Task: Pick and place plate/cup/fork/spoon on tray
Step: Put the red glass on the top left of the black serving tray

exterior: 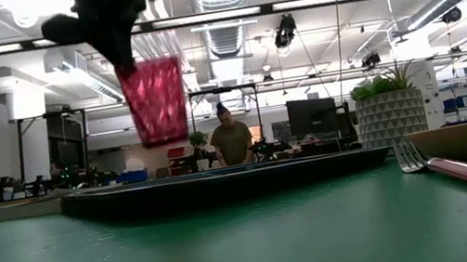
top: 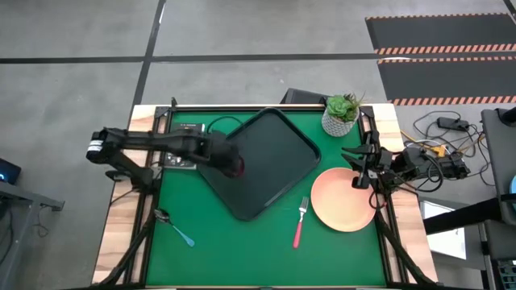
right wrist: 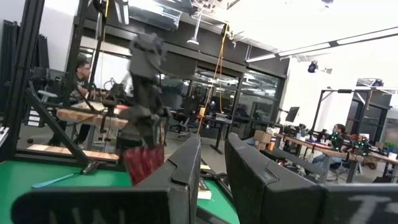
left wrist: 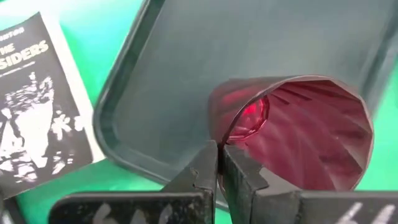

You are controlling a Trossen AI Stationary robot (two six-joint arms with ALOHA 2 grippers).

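My left gripper (top: 228,157) is shut on the dark red cup (top: 237,166), above the left part of the black tray (top: 278,153). In the low view the cup (exterior: 156,101) hangs well above the tray (exterior: 223,184). The peach plate (top: 343,201) lies flat on the green mat right of the tray. The pink-handled fork (top: 300,224) lies between tray and plate, toward the near edge. The blue-handled spoon (top: 175,229) lies at the near left. My right gripper (top: 355,167) is open and empty over the plate's far right rim. My left gripper pinches the cup's wall at its rim (left wrist: 219,138) between its two fingers, one finger (left wrist: 242,171) inside the cup and one (left wrist: 202,171) outside. The fingers come from above, pointing down. The cup hangs below them, mouth up, slightly tilted, lifted clear of the tray.
A small black book (left wrist: 37,106) lies on the mat just left of the tray, under my left arm. A white pot with a green plant (top: 341,115) stands at the far right, beyond the plate. People sit at desks in the room behind the table.
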